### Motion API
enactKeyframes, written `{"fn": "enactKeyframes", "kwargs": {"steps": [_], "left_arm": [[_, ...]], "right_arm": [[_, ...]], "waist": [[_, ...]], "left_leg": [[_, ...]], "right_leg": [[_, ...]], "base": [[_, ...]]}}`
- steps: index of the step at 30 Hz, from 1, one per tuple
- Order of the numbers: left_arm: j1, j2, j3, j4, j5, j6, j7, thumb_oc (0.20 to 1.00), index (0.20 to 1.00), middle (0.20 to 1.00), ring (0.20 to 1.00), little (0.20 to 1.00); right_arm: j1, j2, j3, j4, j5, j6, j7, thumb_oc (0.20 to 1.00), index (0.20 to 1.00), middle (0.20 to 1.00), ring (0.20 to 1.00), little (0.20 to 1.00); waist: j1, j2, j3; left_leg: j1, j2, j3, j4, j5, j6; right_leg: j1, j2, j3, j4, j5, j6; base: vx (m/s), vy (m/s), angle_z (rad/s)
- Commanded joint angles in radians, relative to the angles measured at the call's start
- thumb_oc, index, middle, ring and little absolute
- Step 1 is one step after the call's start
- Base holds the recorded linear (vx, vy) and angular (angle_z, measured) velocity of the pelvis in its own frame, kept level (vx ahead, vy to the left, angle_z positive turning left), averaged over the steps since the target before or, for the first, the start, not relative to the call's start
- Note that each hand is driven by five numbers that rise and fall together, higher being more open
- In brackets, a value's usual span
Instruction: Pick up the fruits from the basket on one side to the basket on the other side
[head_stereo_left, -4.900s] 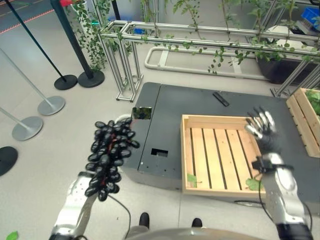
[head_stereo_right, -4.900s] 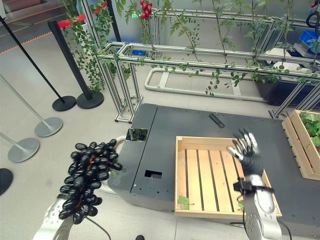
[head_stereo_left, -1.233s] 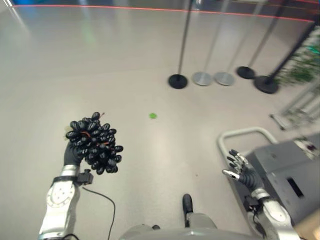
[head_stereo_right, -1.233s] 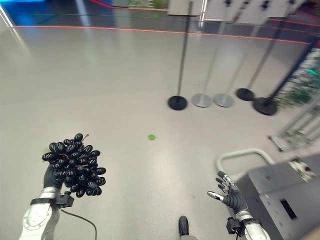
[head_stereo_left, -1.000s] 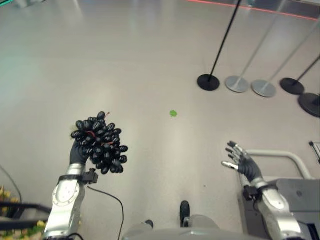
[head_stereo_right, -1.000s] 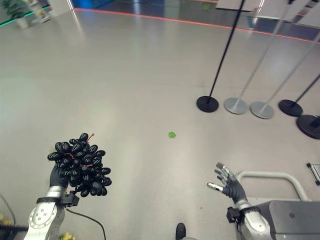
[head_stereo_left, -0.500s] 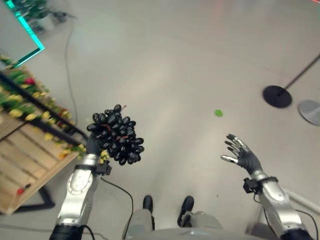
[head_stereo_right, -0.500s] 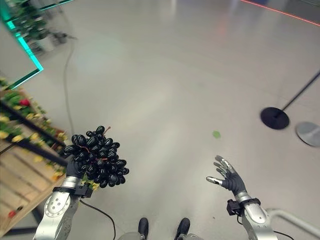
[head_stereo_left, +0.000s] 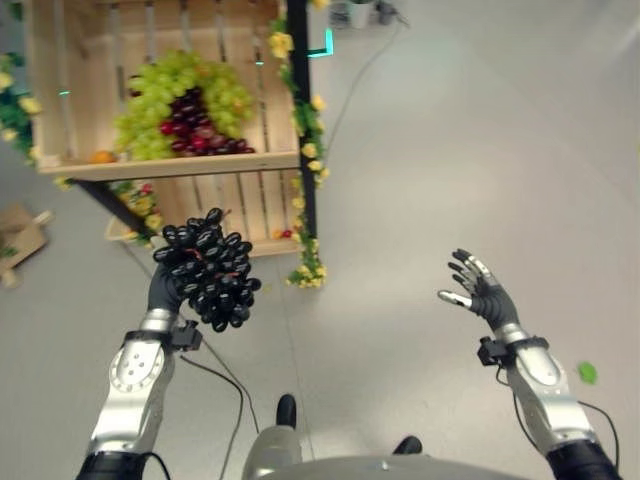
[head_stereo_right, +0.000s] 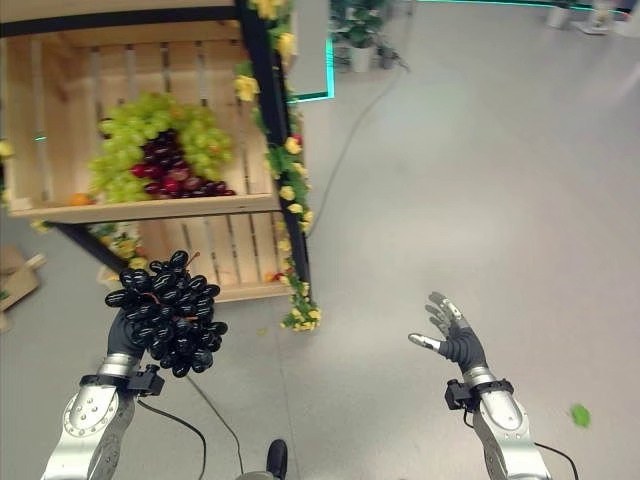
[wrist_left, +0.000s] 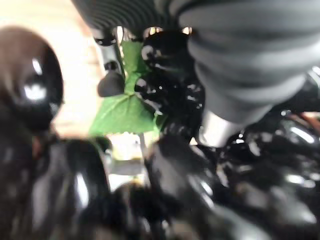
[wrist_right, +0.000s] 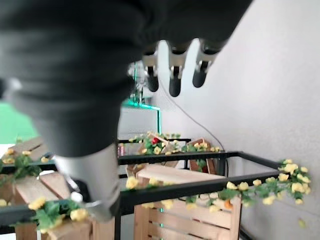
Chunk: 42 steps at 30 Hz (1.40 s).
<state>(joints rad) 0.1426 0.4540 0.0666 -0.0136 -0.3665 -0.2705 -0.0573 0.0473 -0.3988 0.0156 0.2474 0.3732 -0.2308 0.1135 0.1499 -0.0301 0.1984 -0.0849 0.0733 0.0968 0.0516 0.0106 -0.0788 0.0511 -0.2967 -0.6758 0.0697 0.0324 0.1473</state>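
A bunch of black grapes (head_stereo_left: 207, 267) is held up in the air by my left hand (head_stereo_left: 162, 291), whose fingers are curled round its underside. Up close the glossy grapes (wrist_left: 215, 190) crowd round the hand's fingers (wrist_left: 218, 126). Ahead at the upper left stands a wooden crate (head_stereo_left: 160, 166) on a black frame, holding green grapes (head_stereo_left: 215, 85) and dark red grapes (head_stereo_left: 200, 135). My right hand (head_stereo_left: 484, 297) hangs open and empty over the floor at the right, its fingertips (wrist_right: 173, 88) spread.
A black frame post (head_stereo_left: 301, 120) wound with yellow flowers runs down the crate's right side. A lower wooden crate (head_stereo_left: 230, 215) sits beneath the first. A green leaf (head_stereo_left: 587, 372) lies on the grey floor at right. Cardboard (head_stereo_left: 20, 238) lies at far left.
The camera has swung round further: the crate with green and red grapes now stands ahead at upper left. My left hand still holds the black grapes; my right hand stays open.
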Motion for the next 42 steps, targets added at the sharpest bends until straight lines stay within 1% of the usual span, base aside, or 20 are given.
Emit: {"fn": "enactKeyframes", "kwargs": {"steps": [1,4,5,6,8,9,10,11,12,16,21,26,27,28,29,31,35,37,40,42], "left_arm": [[-0.057,0.028,0.052,-0.054,-0.001,-0.069,0.013,0.200,0.200,0.200,0.200,0.200],[-0.051,0.032,0.063,-0.038,0.024,-0.069,0.037,0.200,0.200,0.200,0.200,0.200],[-0.042,0.038,0.069,-0.035,0.040,-0.071,0.047,0.200,0.200,0.200,0.200,0.200],[-0.042,0.038,0.069,-0.035,0.040,-0.071,0.047,0.200,0.200,0.200,0.200,0.200],[-0.032,0.033,0.069,-0.034,0.043,-0.071,0.046,0.200,0.200,0.200,0.200,0.200],[-0.024,0.027,0.073,-0.037,0.047,-0.069,0.046,0.200,0.200,0.200,0.200,0.200],[-0.024,0.027,0.073,-0.037,0.047,-0.069,0.046,0.200,0.200,0.200,0.200,0.200],[-0.017,0.023,0.083,-0.039,0.054,-0.065,0.044,0.200,0.200,0.200,0.200,0.200],[-0.016,0.022,0.087,-0.039,0.056,-0.063,0.046,0.200,0.200,0.200,0.200,0.200],[-0.040,0.012,0.063,-0.033,0.051,-0.056,0.035,0.200,0.200,0.200,0.200,0.200],[-0.075,-0.010,0.026,-0.018,0.053,-0.056,0.026,0.200,0.200,0.200,0.200,0.200],[-0.076,-0.029,0.006,-0.003,0.039,-0.052,0.023,0.200,0.200,0.200,0.200,0.200],[-0.072,-0.031,0.002,-0.002,0.033,-0.051,0.023,0.200,0.200,0.200,0.200,0.200],[-0.064,-0.036,-0.007,0.003,0.020,-0.046,0.017,0.200,0.200,0.200,0.200,0.200],[-0.064,-0.036,-0.007,0.003,0.020,-0.046,0.016,0.200,0.200,0.200,0.200,0.200],[-0.057,-0.045,-0.016,0.008,0.006,-0.043,0.008,0.200,0.200,0.200,0.200,0.200],[-0.052,-0.047,-0.023,0.006,-0.014,-0.037,0.000,0.200,0.200,0.200,0.200,0.200],[-0.055,-0.050,-0.027,0.005,-0.020,-0.036,0.002,0.200,0.200,0.200,0.200,0.200],[-0.058,-0.058,-0.035,0.006,-0.019,-0.031,0.005,0.200,0.200,0.200,0.200,0.200],[-0.051,-0.059,-0.033,0.003,-0.008,-0.035,0.013,0.200,0.200,0.200,0.200,0.200]], "right_arm": [[-0.016,-0.001,-0.007,-0.029,0.003,-0.036,-0.034,1.000,1.000,1.000,1.000,1.000],[-0.028,0.037,-0.008,-0.016,0.016,-0.039,-0.056,1.000,1.000,1.000,1.000,1.000],[-0.032,0.050,-0.002,-0.013,0.016,-0.043,-0.061,1.000,1.000,1.000,1.000,1.000],[-0.032,0.051,-0.001,-0.013,0.016,-0.043,-0.061,1.000,1.000,1.000,1.000,1.000],[-0.023,0.051,0.001,-0.021,0.014,-0.041,-0.054,1.000,1.000,1.000,1.000,1.000],[-0.017,0.047,0.000,-0.027,0.009,-0.039,-0.051,1.000,1.000,1.000,1.000,1.000],[-0.017,0.047,0.000,-0.027,0.009,-0.039,-0.051,1.000,1.000,1.000,1.000,1.000],[-0.010,0.049,-0.006,-0.032,0.013,-0.035,-0.045,1.000,1.000,1.000,1.000,1.000],[-0.009,0.052,-0.007,-0.036,0.014,-0.035,-0.043,1.000,1.000,1.000,1.000,1.000],[0.001,0.049,-0.023,-0.031,0.007,-0.033,-0.044,1.000,1.000,1.000,1.000,1.000],[0.018,0.056,-0.050,-0.022,0.007,-0.031,-0.046,1.000,1.000,1.000,1.000,1.000],[0.028,0.050,-0.051,-0.010,0.006,-0.031,-0.043,1.000,1.000,1.000,1.000,1.000],[0.033,0.049,-0.052,-0.013,0.006,-0.031,-0.042,1.000,1.000,1.000,1.000,1.000],[0.037,0.040,-0.047,-0.009,0.005,-0.031,-0.039,1.000,1.000,1.000,1.000,1.000],[0.037,0.040,-0.047,-0.008,0.005,-0.031,-0.039,1.000,1.000,1.000,1.000,1.000],[0.047,0.028,-0.046,-0.012,0.005,-0.030,-0.033,1.000,1.000,1.000,1.000,1.000],[0.051,0.011,-0.037,-0.010,0.032,-0.040,-0.024,1.000,1.000,1.000,1.000,1.000],[0.058,0.004,-0.042,-0.012,0.041,-0.040,-0.024,1.000,1.000,1.000,1.000,1.000],[0.060,0.000,-0.046,-0.018,0.035,-0.038,-0.025,1.000,1.000,1.000,1.000,1.000],[0.054,-0.001,-0.045,-0.013,0.034,-0.040,-0.025,1.000,1.000,1.000,1.000,1.000]], "waist": [[-0.005,-0.025,-0.021],[-0.001,-0.031,-0.033],[-0.005,-0.018,-0.030],[-0.004,-0.020,-0.031],[-0.023,0.000,-0.037],[-0.026,0.011,-0.037],[-0.026,0.011,-0.037],[-0.037,0.019,-0.024],[-0.049,0.018,-0.014],[-0.106,0.011,0.012],[-0.147,0.002,0.006],[-0.147,0.001,-0.016],[-0.149,0.000,-0.020],[-0.145,0.003,-0.036],[-0.149,0.001,-0.037],[-0.151,0.004,-0.046],[-0.145,-0.012,-0.030],[-0.143,-0.027,-0.013],[-0.139,-0.038,-0.009],[-0.127,-0.028,-0.015]], "left_leg": [[-0.044,0.005,-0.044,0.071,-0.102,-0.006],[-0.024,-0.059,-0.068,0.065,-0.124,0.033],[-0.014,-0.096,-0.088,0.053,-0.104,0.062],[-0.014,-0.096,-0.086,0.051,-0.103,0.063],[0.022,-0.103,-0.108,0.006,-0.092,0.072],[0.051,-0.099,-0.118,-0.024,-0.086,0.068],[0.051,-0.099,-0.118,-0.025,-0.086,0.068],[0.076,-0.098,-0.139,-0.037,-0.082,0.061],[0.086,-0.099,-0.149,-0.044,-0.084,0.063],[0.131,-0.124,-0.221,-0.035,-0.111,0.079],[0.183,-0.154,-0.310,-0.051,-0.138,0.084],[0.204,-0.127,-0.345,-0.038,-0.169,0.060],[0.205,-0.114,-0.354,-0.027,-0.179,0.049],[0.220,-0.069,-0.360,-0.002,-0.201,0.018],[0.217,-0.073,-0.363,-0.003,-0.196,0.019],[0.209,-0.040,-0.357,0.043,-0.194,-0.011],[0.096,-0.035,-0.332,0.282,-0.039,-0.073],[0.044,-0.042,-0.298,0.348,-0.019,-0.067],[-0.015,-0.012,-0.217,0.258,-0.065,-0.043],[-0.019,-0.012,-0.207,0.113,-0.048,-0.036]], "right_leg": [[0.024,-0.115,-0.011,0.000,0.064,0.078],[0.024,-0.163,0.020,0.076,0.105,0.088],[-0.005,-0.168,0.089,0.130,0.112,0.055],[-0.010,-0.169,0.092,0.133,0.111,0.054],[-0.069,-0.091,0.200,0.120,0.044,0.024],[-0.104,-0.061,0.216,0.082,0.032,0.017],[-0.103,-0.060,0.216,0.082,0.033,0.017],[-0.131,-0.047,0.188,0.002,0.042,0.023],[-0.162,-0.030,0.204,-0.027,0.049,0.027],[-0.235,0.061,0.378,-0.084,0.071,0.036],[-0.256,0.090,0.457,-0.122,0.112,0.047],[-0.233,0.086,0.456,-0.067,0.093,0.034],[-0.230,0.089,0.443,-0.043,0.077,0.028],[-0.204,0.108,0.411,-0.023,0.040,0.013],[-0.205,0.104,0.409,-0.025,0.043,0.013],[-0.169,0.136,0.395,-0.026,0.015,-0.004],[-0.081,0.189,0.398,-0.061,-0.023,-0.049],[-0.047,0.194,0.395,-0.076,-0.036,-0.065],[-0.020,0.195,0.394,-0.084,-0.063,-0.065],[-0.008,0.210,0.414,-0.093,-0.068,-0.055]], "base": [[0.12,0.386,0.39],[0.13,0.450,0.39],[0.09,0.402,0.41],[0.09,0.381,0.47],[0.18,0.231,0.47],[0.16,0.156,0.16],[0.25,0.105,-0.02],[0.21,0.065,-0.07],[0.27,0.078,0.13],[0.24,0.007,0.63],[0.24,-0.084,0.99],[0.23,-0.210,1.08],[0.33,-0.457,0.48],[0.24,-0.346,0.29],[0.25,-0.363,0.41],[0.16,-0.252,0.57],[0.13,-0.252,0.44],[0.07,-0.203,0.11],[0.13,-0.112,0.14],[0.15,-0.005,0.22]]}}
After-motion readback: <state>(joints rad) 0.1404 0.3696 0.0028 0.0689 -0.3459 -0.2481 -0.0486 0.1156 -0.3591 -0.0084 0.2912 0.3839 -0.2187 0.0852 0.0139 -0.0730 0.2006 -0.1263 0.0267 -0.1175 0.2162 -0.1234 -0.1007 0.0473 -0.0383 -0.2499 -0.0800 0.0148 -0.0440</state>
